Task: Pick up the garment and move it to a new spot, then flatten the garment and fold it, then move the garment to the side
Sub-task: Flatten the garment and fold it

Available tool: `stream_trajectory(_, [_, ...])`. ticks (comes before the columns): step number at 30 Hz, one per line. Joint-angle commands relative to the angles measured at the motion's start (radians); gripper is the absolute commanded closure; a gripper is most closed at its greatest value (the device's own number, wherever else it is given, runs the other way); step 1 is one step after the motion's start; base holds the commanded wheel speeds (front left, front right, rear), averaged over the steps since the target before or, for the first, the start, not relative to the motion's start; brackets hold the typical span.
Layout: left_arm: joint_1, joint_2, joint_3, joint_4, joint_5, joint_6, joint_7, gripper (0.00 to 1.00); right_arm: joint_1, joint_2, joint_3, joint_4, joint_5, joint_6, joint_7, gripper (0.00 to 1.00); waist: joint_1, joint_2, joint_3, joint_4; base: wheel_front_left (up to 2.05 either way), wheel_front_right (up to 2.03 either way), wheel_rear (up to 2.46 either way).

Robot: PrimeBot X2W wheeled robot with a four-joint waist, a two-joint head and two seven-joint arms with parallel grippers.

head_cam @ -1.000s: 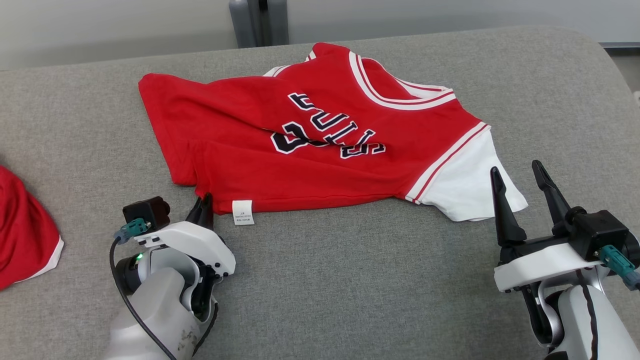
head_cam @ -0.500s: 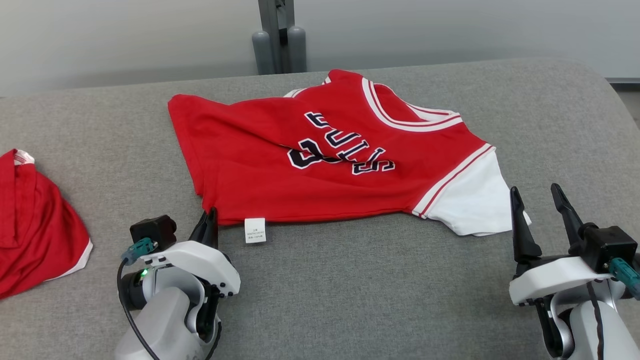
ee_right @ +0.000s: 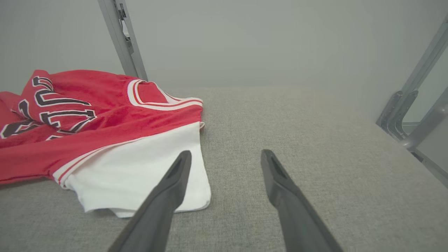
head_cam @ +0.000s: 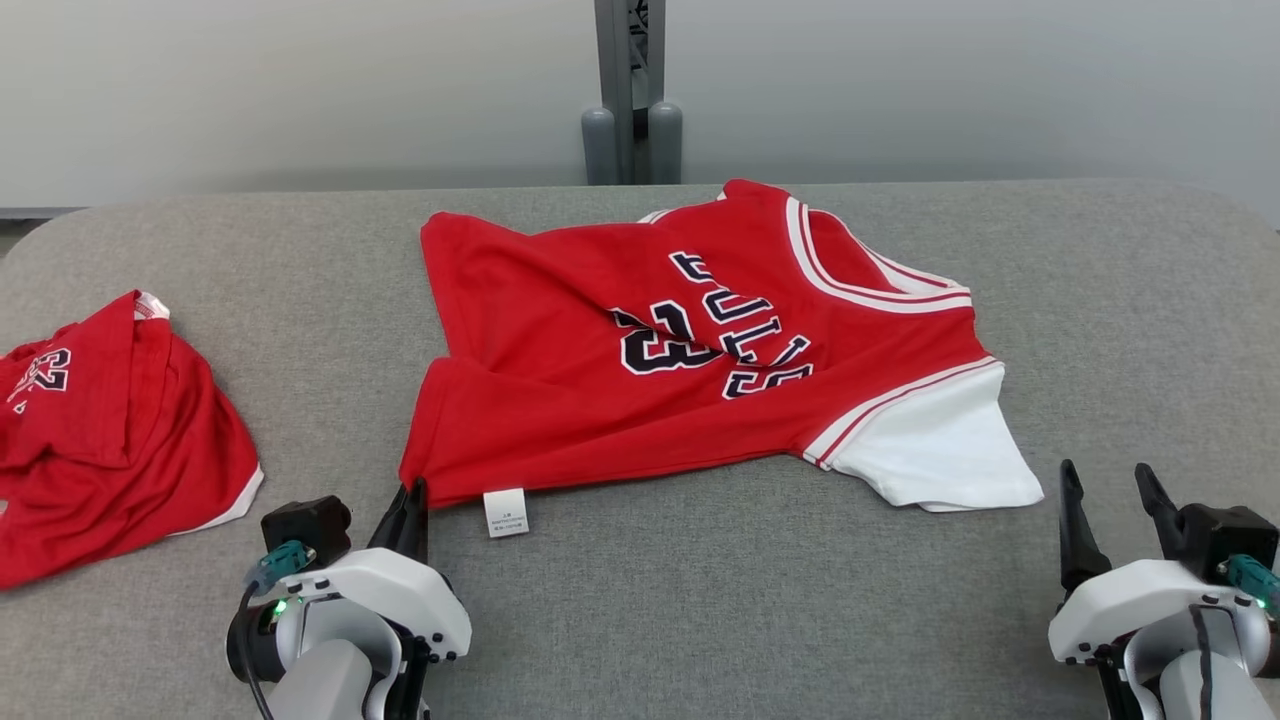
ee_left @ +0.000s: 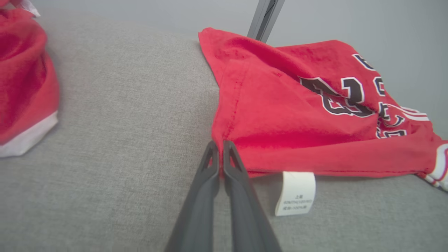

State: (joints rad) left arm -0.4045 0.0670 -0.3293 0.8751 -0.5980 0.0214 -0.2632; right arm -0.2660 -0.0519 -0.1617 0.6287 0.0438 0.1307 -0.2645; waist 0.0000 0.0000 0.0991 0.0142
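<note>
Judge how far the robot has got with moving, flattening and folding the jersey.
Done: nothing looks finished; the jersey lies rumpled and unfolded on the grey cushion. In hand: the left claw is shut on its hem corner beside the white label; the right claw stands open near the white sleeve, holding nothing. Left: carrying it over, flattening, folding, moving aside.

Wide-spread right hand (ee_right: 225, 153) near white sleeve (ee_right: 140, 171) of red garment (ee_right: 87, 115).

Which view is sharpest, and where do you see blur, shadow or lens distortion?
Head view: even light, jersey lettering crisp, shadow under its near hem. Left wrist view: left end effector blurs toward the bottom edge. Right wrist view: metal post leans, perhaps lens distortion; right end effector soft.
</note>
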Motion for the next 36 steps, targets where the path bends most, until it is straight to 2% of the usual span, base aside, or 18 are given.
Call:
stream_trajectory(1, [0.01, 0.004, 0.005, 0.001, 0.007, 0.0, 0.0, 1.0, -0.018, -0.004, -0.005, 0.025, 0.004, 0.0, -0.001, 0.0, 0.0, 0.0, 0.005, 0.008, 0.0, 0.0, 0.0])
stream_trajectory(9, [-0.007, -0.006, -0.002, 0.001, 0.014, -0.006, 0.0, 1.0, -0.112, -0.011, 0.01, 0.218, 0.097, 0.0, -0.001, 0.0, 0.0, 0.0, 0.039, 0.04, 0.0, 0.0, 0.0])
stream_trajectory(19, [-0.018, -0.012, -0.007, -0.003, 0.023, -0.002, 0.0, 1.0, -0.171, -0.015, 0.075, 0.364, 0.193, 0.0, 0.0, 0.0, 0.0, 0.0, 0.063, 0.059, 0.0, 0.0, 0.0])
stream_trajectory(21, [-0.019, -0.013, -0.008, -0.001, 0.024, -0.001, 0.0, 1.0, -0.178, -0.015, 0.098, 0.375, 0.212, 0.0, 0.0, 1.0, 0.0, 0.0, 0.064, 0.06, 0.0, 0.0, 0.0])
stream_trajectory(27, [-0.015, -0.013, -0.008, 0.009, 0.015, -0.002, 0.0, 1.0, -0.175, -0.031, 0.136, 0.315, 0.255, 0.0, -0.001, 1.0, 0.0, 0.0, 0.058, 0.057, 0.0, 0.0, 0.0])
stream_trajectory(32, [-0.018, -0.014, 0.004, 0.0, 0.003, -0.012, 0.0, 1.0, -0.15, -0.046, 0.144, 0.204, 0.293, 0.0, -0.001, 1.0, 0.0, 0.0, 0.039, 0.053, 0.0, 0.0, 0.0])
stream_trajectory(36, [-0.014, -0.014, 0.005, -0.022, -0.012, -0.037, 0.0, 1.0, -0.136, -0.045, 0.129, 0.104, 0.326, 0.0, -0.001, 1.0, 0.0, 0.0, 0.016, 0.047, 0.0, 0.0, 0.0])
